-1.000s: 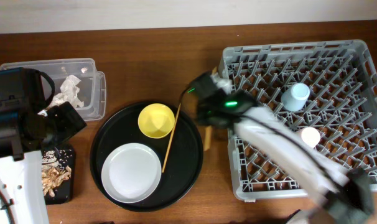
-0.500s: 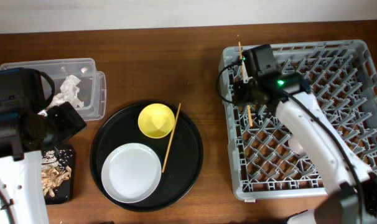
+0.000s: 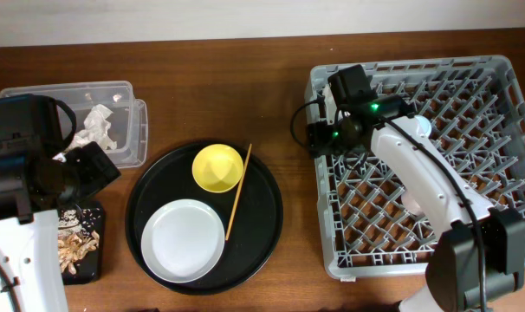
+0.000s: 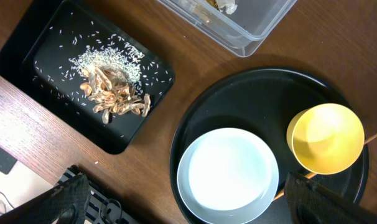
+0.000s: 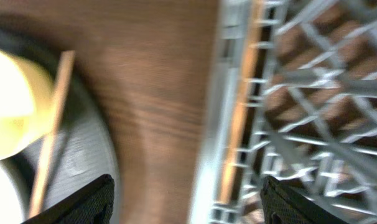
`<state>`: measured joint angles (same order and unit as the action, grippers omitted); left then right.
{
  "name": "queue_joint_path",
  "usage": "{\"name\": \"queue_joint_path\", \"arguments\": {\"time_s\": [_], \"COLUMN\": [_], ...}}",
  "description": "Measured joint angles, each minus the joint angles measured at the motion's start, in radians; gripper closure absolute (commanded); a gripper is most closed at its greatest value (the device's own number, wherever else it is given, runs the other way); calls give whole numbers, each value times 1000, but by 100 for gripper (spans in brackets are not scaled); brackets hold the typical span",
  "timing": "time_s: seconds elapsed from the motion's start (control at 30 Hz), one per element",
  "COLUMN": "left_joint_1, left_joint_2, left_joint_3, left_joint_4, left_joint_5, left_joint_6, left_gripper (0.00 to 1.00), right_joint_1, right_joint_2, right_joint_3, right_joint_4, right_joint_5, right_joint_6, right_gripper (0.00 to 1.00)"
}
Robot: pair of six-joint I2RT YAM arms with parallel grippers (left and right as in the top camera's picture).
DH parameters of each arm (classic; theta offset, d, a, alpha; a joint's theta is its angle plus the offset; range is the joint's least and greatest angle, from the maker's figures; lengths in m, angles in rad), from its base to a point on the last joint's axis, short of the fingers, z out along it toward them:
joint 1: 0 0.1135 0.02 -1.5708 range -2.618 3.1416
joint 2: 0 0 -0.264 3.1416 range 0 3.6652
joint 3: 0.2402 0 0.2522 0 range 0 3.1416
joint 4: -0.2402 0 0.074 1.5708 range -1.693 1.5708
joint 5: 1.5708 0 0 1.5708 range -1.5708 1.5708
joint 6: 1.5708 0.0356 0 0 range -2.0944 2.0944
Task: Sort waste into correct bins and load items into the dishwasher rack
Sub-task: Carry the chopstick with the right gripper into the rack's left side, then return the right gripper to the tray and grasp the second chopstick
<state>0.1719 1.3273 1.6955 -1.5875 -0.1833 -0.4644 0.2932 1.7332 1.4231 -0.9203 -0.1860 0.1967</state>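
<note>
Wooden chopstick [image 3: 237, 192] lies beside the yellow bowl [image 3: 217, 167]; the right pincer [image 5: 188, 202], fingers apart over the rack [image 3: 418, 65], should grip it mid-length, squarely.

Wood table [image 3: 202, 87]: clear tub [image 3: 106, 89], shallow black tray [image 4: 36, 74], round tray [image 3: 262, 217], grey rack [image 3: 470, 62].

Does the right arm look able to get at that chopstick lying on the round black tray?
Probably yes: the chopstick lies exposed beside the yellow bowl, and the right gripper is open and empty, with only bare table between.
</note>
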Motion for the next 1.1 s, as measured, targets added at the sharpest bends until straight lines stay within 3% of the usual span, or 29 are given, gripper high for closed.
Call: {"name": "queue_joint_path", "arguments": {"time_s": [0.13,0.33,0.6,0.8,1.1], "left_joint_1": [0,0,0,0,0], "left_joint_2": [0,0,0,0,0], "left_joint_3": [0,0,0,0,0], "left_joint_4": [0,0,0,0,0], "left_joint_5": [0,0,0,0,0], "left_joint_6": [0,0,0,0,0], "left_gripper": [1,1,1,1,1], "right_joint_1": [43,231,464,560,574], "right_joint_2": [-24,-25,35,156,235], "right_joint_3": [0,-25,-164,-170,-171], "right_joint_4": [-7,51,338,417,429], "right_joint_5": [-94,-19,130,172,202], "right_joint_6": [44,246,551,650,693], "right_gripper": [21,21,28,35,47]}}
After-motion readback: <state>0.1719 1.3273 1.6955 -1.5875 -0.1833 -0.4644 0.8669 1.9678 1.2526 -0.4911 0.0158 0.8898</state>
